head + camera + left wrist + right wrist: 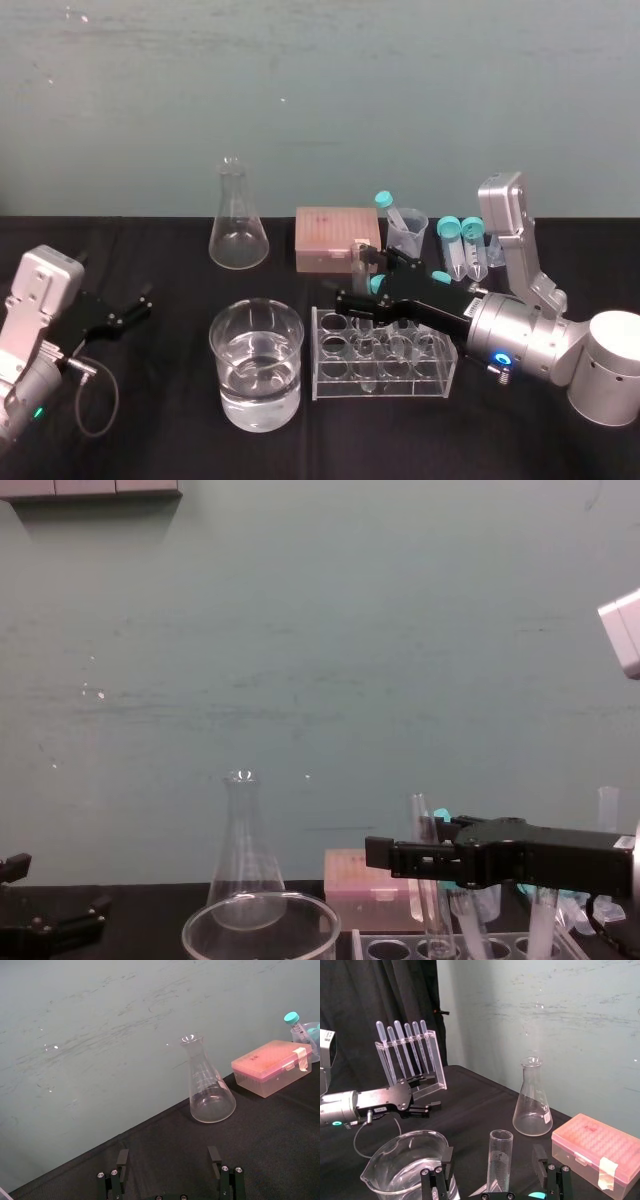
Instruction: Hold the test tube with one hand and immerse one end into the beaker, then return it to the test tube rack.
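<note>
Your right gripper (492,1154) is up at the test tube rack (322,352) now, fingers (447,1159) spread wide to either side of the test tube (499,1160). In the right wrist view there's clear daylight between each pad and the glass, so it straddles the tube and has hold of nothing. The tube stands upright in a hole second from the rack's left end, the end nearest the beaker (232,372), which sits just beside the rack with clear liquid in it.

Over on the far left your left gripper (125,312) is parked low over the table, fingers apart and empty, well away from the glassware.

My read is that you're at the grasp: lined up on the tube, not yet closed. A fair caveat: an open gripper around a racked tube looks the same at pick-up as at put-back, and I can't see whether the tube's lower end is wet.

If it is the grasp, close gently on the upper part of the glass. Then lift straight up until the rounded bottom clears the hole, carry it left over the beaker's rim, and lower it into the liquid.
</note>
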